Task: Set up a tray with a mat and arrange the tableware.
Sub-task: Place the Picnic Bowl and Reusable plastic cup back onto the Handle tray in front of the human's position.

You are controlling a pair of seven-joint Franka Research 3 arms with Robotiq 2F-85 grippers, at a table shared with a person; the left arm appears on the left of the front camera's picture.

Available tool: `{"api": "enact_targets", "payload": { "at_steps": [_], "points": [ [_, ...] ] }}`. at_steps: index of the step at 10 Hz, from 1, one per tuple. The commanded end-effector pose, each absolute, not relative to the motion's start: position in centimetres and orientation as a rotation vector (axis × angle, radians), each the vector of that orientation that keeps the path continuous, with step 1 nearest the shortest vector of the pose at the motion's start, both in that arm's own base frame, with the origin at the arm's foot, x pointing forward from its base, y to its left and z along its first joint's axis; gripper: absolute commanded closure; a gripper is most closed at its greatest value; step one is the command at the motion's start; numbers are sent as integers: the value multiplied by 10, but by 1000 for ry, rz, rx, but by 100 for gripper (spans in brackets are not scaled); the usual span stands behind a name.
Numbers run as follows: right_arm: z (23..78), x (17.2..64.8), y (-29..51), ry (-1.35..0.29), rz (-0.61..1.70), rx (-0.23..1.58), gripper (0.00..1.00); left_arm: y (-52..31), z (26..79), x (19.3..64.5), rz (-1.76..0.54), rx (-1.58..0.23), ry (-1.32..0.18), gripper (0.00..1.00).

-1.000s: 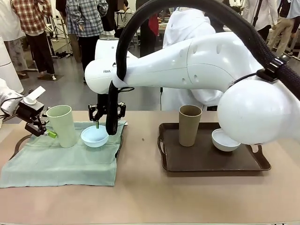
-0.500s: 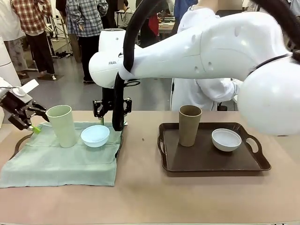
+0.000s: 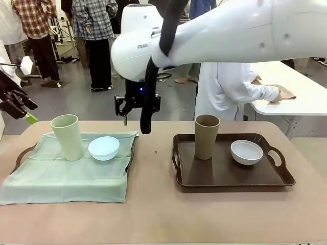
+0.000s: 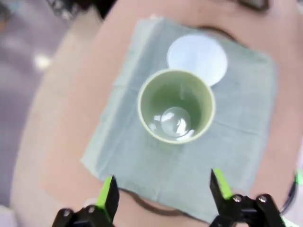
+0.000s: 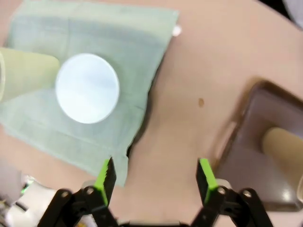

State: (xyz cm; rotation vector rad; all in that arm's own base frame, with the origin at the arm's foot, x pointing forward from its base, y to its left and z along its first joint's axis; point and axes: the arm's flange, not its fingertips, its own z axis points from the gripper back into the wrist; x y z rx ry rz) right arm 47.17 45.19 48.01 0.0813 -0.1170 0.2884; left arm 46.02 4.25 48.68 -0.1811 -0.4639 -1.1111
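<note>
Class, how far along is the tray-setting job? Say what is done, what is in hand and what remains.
Done: the green mat covers the left tray, with the pale green cup and light blue bowl on it. In hand: nothing; the left end effector and right end effector hang open and empty. Left, probably: the brown cup and white bowl stand on a brown tray without a mat.

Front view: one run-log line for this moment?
left gripper open | right gripper open | pale green cup, light blue bowl on mat
</note>
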Motion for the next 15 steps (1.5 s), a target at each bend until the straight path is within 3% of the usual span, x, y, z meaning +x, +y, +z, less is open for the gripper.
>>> {"api": "enact_targets", "payload": {
  "at_steps": [1,3,5,6,9,10,15],
  "points": [
    [484,439,413,-155,180,82,12,8,499,436,-1009,-10,-309,0],
    [499,427,391,-100,104,81,12,-20,521,428,-980,66,-221,0],
    [506,421,381,-66,46,53,12,-52,543,438,-830,-108,-177,0],
    [505,423,378,-38,28,46,12,-65,547,442,-776,-99,-162,0],
    [497,439,371,50,11,63,12,-99,538,466,-546,88,-277,0],
    [492,450,373,53,49,55,12,-83,547,443,-708,-52,-178,0],
    [498,433,369,18,16,48,12,-83,547,443,-708,-52,-178,0]
  ]
}}
